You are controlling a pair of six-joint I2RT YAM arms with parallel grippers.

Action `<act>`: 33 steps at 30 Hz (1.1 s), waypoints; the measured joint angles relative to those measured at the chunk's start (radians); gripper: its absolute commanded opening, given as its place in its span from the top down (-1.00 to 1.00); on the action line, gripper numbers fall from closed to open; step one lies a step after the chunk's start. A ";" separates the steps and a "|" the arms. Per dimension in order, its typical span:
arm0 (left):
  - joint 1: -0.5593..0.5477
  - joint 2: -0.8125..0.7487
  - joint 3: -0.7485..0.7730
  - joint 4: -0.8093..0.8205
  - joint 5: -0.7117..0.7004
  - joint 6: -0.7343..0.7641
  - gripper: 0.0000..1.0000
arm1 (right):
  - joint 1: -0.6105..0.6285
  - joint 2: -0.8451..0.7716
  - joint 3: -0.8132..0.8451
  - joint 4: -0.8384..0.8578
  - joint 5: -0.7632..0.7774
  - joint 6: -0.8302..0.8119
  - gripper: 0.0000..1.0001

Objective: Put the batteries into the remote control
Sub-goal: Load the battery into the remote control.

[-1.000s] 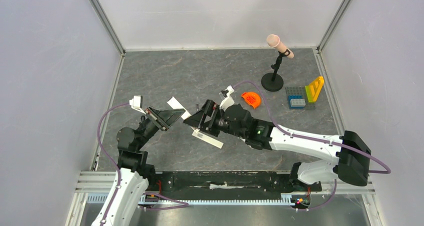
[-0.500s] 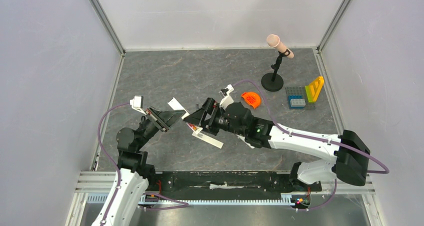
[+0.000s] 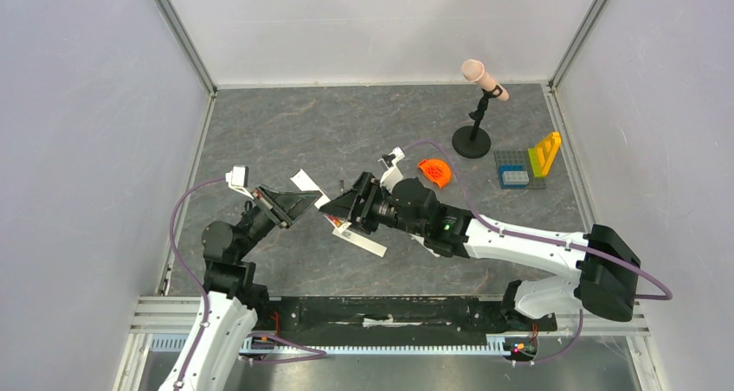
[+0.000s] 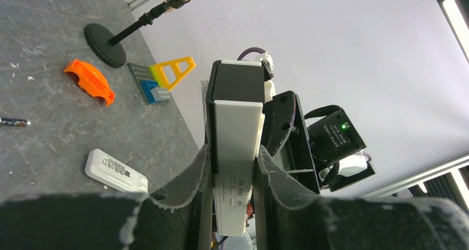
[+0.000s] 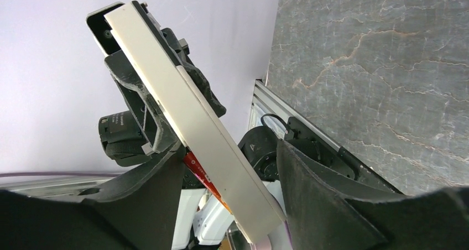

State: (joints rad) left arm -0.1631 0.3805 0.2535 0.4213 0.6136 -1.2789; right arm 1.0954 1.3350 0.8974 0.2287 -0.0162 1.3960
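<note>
My left gripper (image 3: 303, 199) is shut on the long white remote control (image 4: 238, 134) and holds it off the table, tilted up; the remote's free end shows in the top view (image 3: 303, 180). My right gripper (image 5: 227, 206) is open, with its jaws wide apart around the remote's lower end (image 5: 221, 156). An orange-red battery (image 5: 202, 175) lies along the remote's face, between the remote and my right gripper's left finger (image 5: 149, 200). The right finger stands apart from the remote. A dark battery (image 4: 14, 122) lies on the table.
A shorter white block with a label (image 3: 362, 239) lies on the table under my right gripper; it also shows in the left wrist view (image 4: 115, 171). An orange piece (image 3: 435, 172), a microphone stand (image 3: 472, 140) and coloured bricks (image 3: 528, 168) stand at the back right.
My right gripper has moved a little left, closing in around the remote's end. The orange-red battery now shows by the remote. The left arm has barely moved.
</note>
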 measured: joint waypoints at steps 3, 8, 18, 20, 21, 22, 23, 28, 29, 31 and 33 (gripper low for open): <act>0.000 0.006 0.000 0.000 0.002 -0.023 0.96 | 0.000 0.000 -0.008 0.018 -0.003 0.005 -0.18; 0.000 0.014 0.000 -0.002 0.009 -0.074 0.96 | 0.000 -0.001 -0.014 0.043 -0.003 0.003 -0.06; 0.000 0.058 0.000 -0.023 0.017 -0.240 0.96 | -0.001 -0.005 -0.023 0.073 -0.002 -0.042 0.19; -0.002 0.059 0.000 -0.030 0.019 -0.272 0.96 | -0.001 -0.008 -0.027 0.083 -0.002 -0.050 0.22; -0.002 0.059 0.000 -0.031 0.019 -0.281 0.96 | -0.001 -0.010 -0.029 0.088 -0.002 -0.054 0.22; -0.002 0.059 0.000 -0.031 0.019 -0.293 0.96 | -0.001 -0.014 -0.034 0.097 -0.002 -0.057 0.18; -0.002 0.059 0.000 -0.032 0.019 -0.303 0.96 | -0.001 -0.016 -0.036 0.101 -0.002 -0.059 0.07; -0.002 0.047 0.000 -0.031 0.008 -0.329 0.96 | -0.001 -0.021 -0.051 0.086 -0.003 -0.085 -0.85; -0.002 0.040 0.000 -0.032 0.006 -0.329 0.96 | -0.001 -0.021 -0.055 0.080 -0.003 -0.086 -0.90; -0.002 0.028 0.006 -0.055 0.005 -0.322 0.96 | -0.003 -0.021 -0.056 0.071 -0.005 -0.096 -0.95; -0.002 0.022 0.016 -0.081 0.005 -0.307 0.96 | -0.006 -0.023 -0.056 0.071 -0.010 -0.104 -0.96</act>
State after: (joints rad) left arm -0.1646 0.4023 0.2691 0.3405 0.6182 -1.5864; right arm 1.0893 1.3121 0.8417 0.2993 -0.0265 1.2922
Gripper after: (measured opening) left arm 0.311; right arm 0.963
